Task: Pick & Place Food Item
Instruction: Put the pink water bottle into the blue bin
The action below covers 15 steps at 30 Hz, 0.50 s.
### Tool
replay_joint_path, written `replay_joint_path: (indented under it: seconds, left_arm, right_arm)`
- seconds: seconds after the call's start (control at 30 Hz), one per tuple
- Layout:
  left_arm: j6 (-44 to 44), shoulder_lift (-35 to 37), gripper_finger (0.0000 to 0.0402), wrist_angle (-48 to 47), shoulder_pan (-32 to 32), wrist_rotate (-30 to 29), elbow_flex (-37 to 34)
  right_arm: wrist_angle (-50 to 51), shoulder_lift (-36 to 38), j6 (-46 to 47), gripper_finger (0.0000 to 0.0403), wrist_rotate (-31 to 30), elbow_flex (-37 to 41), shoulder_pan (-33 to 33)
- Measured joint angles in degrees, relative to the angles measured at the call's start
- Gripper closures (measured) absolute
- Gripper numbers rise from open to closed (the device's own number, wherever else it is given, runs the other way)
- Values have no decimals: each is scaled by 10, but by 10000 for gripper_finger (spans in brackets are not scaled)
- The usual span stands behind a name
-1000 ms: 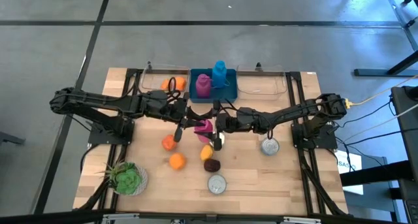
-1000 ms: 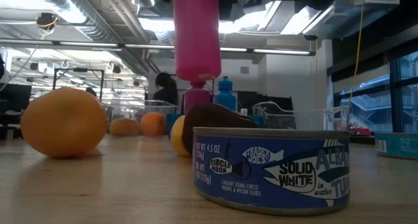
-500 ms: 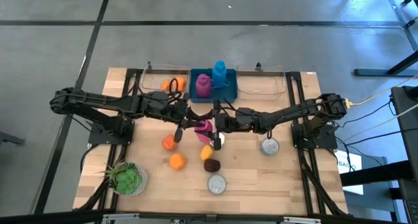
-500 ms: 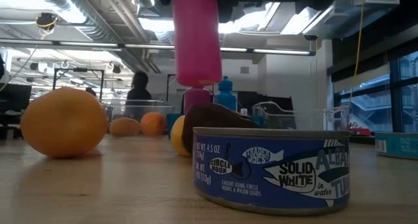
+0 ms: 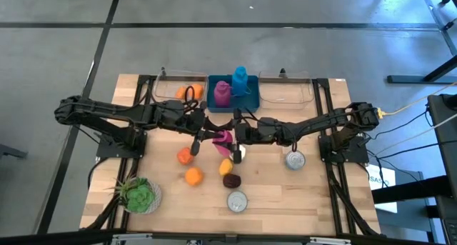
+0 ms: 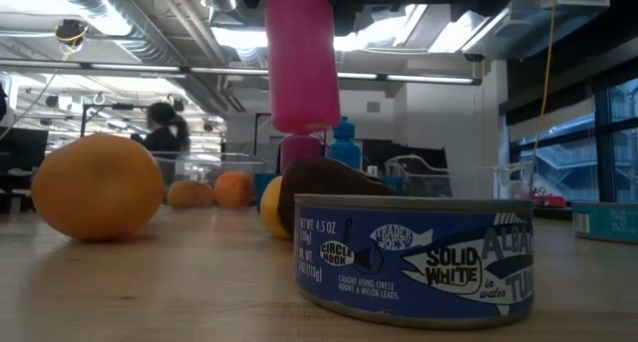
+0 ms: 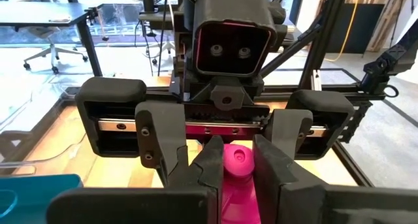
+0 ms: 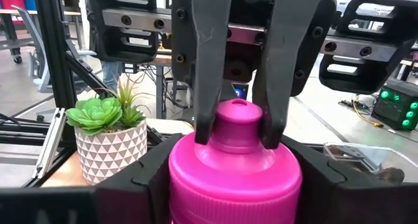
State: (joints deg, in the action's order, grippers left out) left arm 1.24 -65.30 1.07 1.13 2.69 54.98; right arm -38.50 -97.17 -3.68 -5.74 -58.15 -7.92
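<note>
A pink plastic bottle (image 5: 223, 138) with a pink cap is held off the table between both arms, near the table's middle. In the low view the bottle (image 6: 299, 63) stands upright in the air, high over the tuna can (image 6: 414, 257). My left gripper (image 5: 214, 136) reaches in from the left and is shut at the cap. My right gripper (image 5: 234, 136) reaches in from the right and is shut on the cap. The two grippers face each other across the bottle. My left gripper (image 7: 238, 157) is shut at the bottle's cap (image 7: 236, 162), coming in nearly level from the table's left. My right gripper (image 8: 235, 181) holds the bottle's cap, one finger on each side, level from the table's right. The bottle is upright and lifted clear of the table.
Below the grippers lie two oranges (image 5: 184, 156) (image 5: 193, 176), a yellow fruit (image 5: 226, 166), a dark fruit (image 5: 230, 181) and two cans (image 5: 237, 201) (image 5: 295, 159). A potted plant (image 5: 139, 195) stands near left. A blue bin (image 5: 250, 98) with bottles and two clear bins (image 5: 285, 95) sit at the far edge.
Both arms and the bottle have kept still. A person in the room behind the table has walked toward the left.
</note>
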Motion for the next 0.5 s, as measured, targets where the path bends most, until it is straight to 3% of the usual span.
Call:
replay_joint_path:
  seconds: [0.5]
  left_arm:
    - [-41,2,262,39,0,-6,0]
  right_arm:
    - [2,2,-1,194,5,0,0]
